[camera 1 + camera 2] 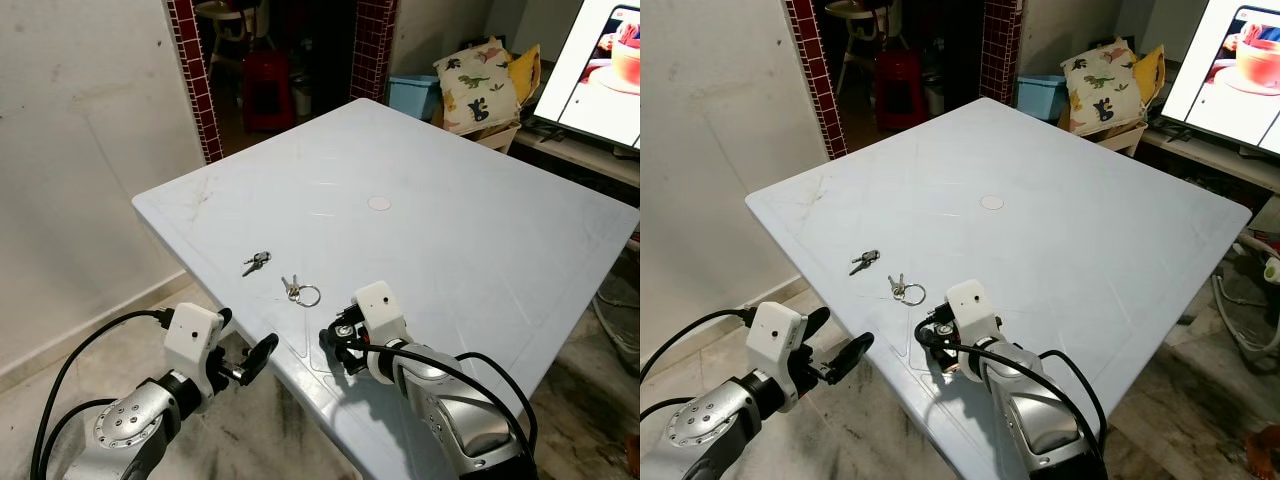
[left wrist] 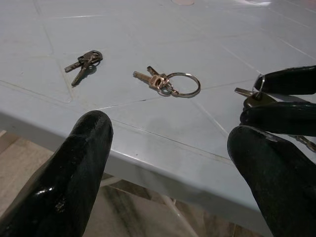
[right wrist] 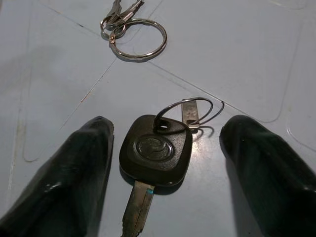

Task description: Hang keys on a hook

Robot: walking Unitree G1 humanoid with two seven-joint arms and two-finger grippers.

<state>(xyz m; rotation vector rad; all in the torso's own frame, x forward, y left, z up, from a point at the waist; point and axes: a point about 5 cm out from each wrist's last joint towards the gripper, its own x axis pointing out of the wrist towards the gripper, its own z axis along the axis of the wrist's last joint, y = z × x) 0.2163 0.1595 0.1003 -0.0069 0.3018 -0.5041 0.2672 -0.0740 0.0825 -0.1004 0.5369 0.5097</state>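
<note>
Three sets of keys lie near the front-left edge of the pale blue table [image 1: 450,230]. A small dark pair of keys [image 1: 256,262] is furthest left. A pair of keys on a big silver ring [image 1: 300,291] lies beside them. A black-headed key [image 3: 155,153] with a thin wire ring lies flat on the table between the fingers of my right gripper [image 1: 338,345], which is open and straddles it without touching. My left gripper [image 1: 245,338] is open, off the table's front-left edge and slightly above the top, pointing toward the keys.
A round cap [image 1: 379,203] marks the table's middle. A white wall stands on the left, and a dark doorway with red brick pillars [image 1: 195,80] lies behind. A dinosaur cushion [image 1: 478,85], a blue bin [image 1: 413,95] and a lit screen [image 1: 605,65] are at the back right.
</note>
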